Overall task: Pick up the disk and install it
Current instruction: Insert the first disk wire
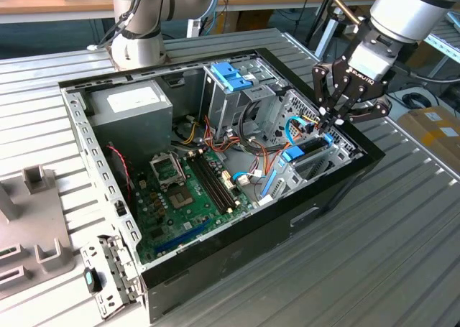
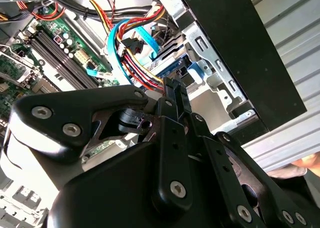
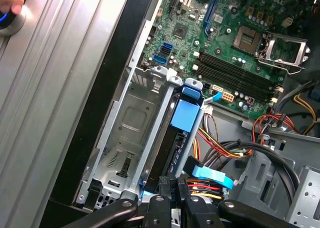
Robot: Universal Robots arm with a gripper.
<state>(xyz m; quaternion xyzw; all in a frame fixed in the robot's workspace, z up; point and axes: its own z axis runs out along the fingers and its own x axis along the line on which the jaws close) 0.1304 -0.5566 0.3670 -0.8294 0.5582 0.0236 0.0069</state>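
Note:
The disk [image 1: 300, 152] stands on edge in the drive bay at the exterior view's right end of the open computer case [image 1: 237, 248], its blue carrier frame facing up. In the first wrist view the disk [image 3: 186, 119] lies along a metal bay wall. My gripper [image 1: 325, 123] hangs over the disk's far end, by the case wall. Its fingers are shut close together, their tips at the disk's end among the cables. The gripper also appears in both wrist views [image 3: 173, 185] [image 2: 172, 87].
The case holds a green motherboard [image 1: 187, 190], a grey power supply box [image 1: 129, 108], a metal cage with a blue handle [image 1: 231, 75], and red, yellow and blue cables [image 3: 215, 175] beside the bay. A second arm's base [image 1: 136, 43] stands behind. A person's hand [image 3: 12, 0] rests on the table.

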